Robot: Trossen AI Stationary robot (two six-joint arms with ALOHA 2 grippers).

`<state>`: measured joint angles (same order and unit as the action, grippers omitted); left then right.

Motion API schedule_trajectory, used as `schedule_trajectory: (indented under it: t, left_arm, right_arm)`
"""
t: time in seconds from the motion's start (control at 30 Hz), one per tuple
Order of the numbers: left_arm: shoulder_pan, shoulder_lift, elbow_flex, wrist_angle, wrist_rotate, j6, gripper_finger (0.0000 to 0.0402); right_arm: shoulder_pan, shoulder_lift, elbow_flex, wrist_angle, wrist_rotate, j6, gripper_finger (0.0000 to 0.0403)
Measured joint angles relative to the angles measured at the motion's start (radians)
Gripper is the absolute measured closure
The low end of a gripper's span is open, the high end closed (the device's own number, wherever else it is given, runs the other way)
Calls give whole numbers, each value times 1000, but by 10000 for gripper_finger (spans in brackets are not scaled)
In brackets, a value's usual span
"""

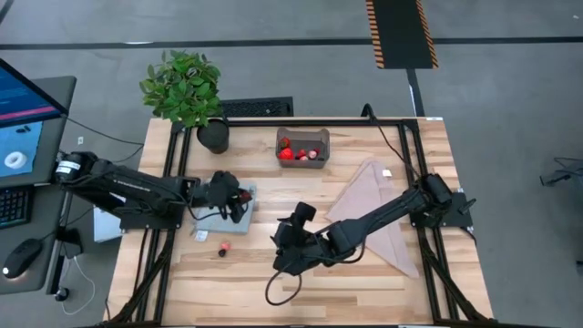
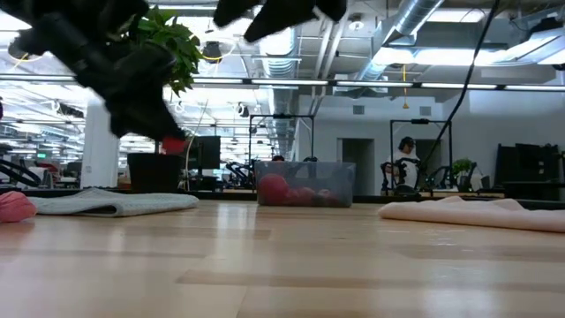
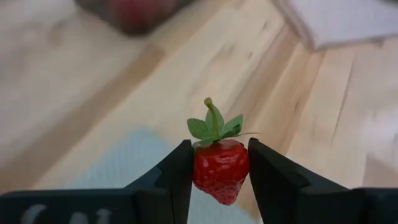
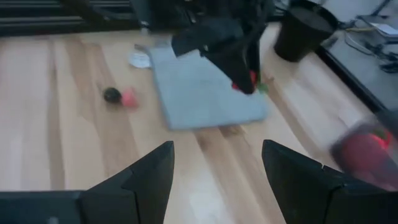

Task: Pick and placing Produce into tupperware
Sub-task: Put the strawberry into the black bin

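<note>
My left gripper (image 1: 242, 197) hangs over the blue-grey mat (image 1: 225, 215), shut on a red strawberry (image 3: 221, 169) with a green leafy cap. The translucent grey tupperware (image 1: 302, 146) stands toward the far edge with several red pieces inside, resting on its base (image 2: 305, 201). A pink piece (image 1: 227, 247) and a dark one (image 1: 219, 251) lie on the wood near the mat. My right gripper (image 4: 217, 171) is open, high over the table middle (image 1: 284, 244), touching nothing. My left gripper pinches the strawberry by its two sides (image 3: 198, 167), just below the leafy cap (image 3: 214, 127), one finger (image 3: 177, 174) on each flank. The fingers point down at a slant (image 4: 239, 65). The strawberry is lifted clear above the mat, with its stalk pointing away from the gripper.
A potted green plant (image 1: 185, 87) in a black pot (image 1: 214, 137) stands at the far left corner. A beige cloth (image 1: 373, 208) lies under the right arm. A white scrap (image 1: 199, 235) sits by the mat. Bare wood stretches between mat and tupperware.
</note>
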<state>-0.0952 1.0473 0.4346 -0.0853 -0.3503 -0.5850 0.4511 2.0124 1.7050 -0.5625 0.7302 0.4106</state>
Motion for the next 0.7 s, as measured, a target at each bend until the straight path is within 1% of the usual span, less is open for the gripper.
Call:
schedule_trajectory:
  t: [0.1, 0.17, 0.23, 0.37, 0.53, 0.7]
  left_arm:
    - [79, 0, 29, 53, 83, 73, 266]
    - [132, 0, 41, 93, 141, 122, 264]
    - [184, 0, 52, 129, 190, 152, 265]
    - [293, 0, 79, 199, 323, 200, 272]
    - [402, 46, 149, 233, 426, 240, 273]
    - [480, 187, 271, 234, 538, 280, 271]
  right_arm:
    - [16, -47, -3, -17, 5, 16, 135]
    - [30, -85, -17, 9, 8, 13, 135]
    - [49, -124, -48, 22, 7, 10, 135]
    - [92, -181, -120, 38, -19, 2, 135]
    - [139, -232, -245, 205, -21, -14, 135]
    - [175, -254, -362, 408, -25, -63, 135]
